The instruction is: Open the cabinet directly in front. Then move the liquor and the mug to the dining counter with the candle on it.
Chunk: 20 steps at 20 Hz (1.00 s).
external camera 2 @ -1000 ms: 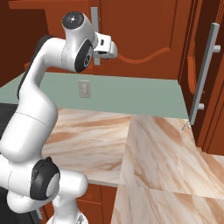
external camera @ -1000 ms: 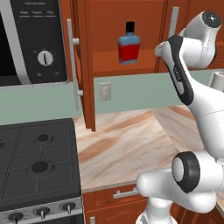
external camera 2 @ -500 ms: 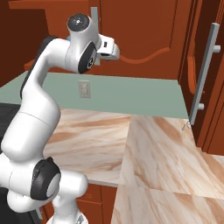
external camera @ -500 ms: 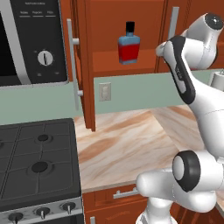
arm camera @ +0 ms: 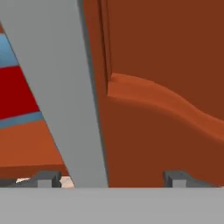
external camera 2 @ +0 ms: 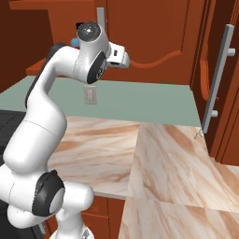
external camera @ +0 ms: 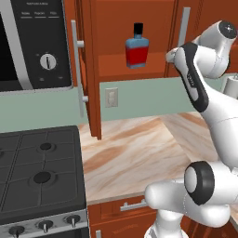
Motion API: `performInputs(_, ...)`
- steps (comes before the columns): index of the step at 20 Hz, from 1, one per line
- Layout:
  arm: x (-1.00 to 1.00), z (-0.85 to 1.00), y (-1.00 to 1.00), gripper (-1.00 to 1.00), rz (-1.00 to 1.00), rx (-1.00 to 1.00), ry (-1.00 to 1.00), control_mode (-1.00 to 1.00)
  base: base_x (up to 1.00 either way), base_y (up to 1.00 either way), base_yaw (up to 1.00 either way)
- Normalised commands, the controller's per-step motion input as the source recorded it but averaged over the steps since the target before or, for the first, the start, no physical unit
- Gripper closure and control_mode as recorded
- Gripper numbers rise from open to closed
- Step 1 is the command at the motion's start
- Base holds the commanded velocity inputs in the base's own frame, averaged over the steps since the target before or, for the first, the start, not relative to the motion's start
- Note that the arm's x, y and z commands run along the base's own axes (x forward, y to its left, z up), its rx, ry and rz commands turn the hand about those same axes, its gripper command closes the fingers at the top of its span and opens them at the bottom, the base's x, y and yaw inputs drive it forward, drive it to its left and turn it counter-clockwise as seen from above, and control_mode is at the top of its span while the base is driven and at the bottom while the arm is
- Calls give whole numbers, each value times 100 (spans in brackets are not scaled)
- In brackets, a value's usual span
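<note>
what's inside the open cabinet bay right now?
On the cabinet shelf stands the liquor, upright, blue over red, black cap. The arm covers the bay's right side, so the mug can't be confirmed there.

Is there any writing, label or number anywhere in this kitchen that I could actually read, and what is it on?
Microwave control panel, top strip: a row of small pale words, too blurred to read.
Microwave dial: tick marks around it, no readable numbers.
Microwave panel below the dial: a faint line of small text, too small to read.
Bottle in the cabinet: blue and red body, no readable label.
Black strip on the arm: small lettering, too small to read.
</note>
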Motion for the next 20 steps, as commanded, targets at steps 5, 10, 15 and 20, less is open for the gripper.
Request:
performInputs(5, 31, -31, 0, 100, 0, 0, 0, -100, 0, 0, 0)
performInputs(10, 42, -28, 0, 100, 0, 0, 0, -100, 0, 0, 0)
performInputs(15, 58, -27, 0, 100, 0, 0, 0, -100, 0, 0, 0)
performInputs(20, 48, -22, -4, 100, 0, 0, 0, -100, 0, 0, 0)
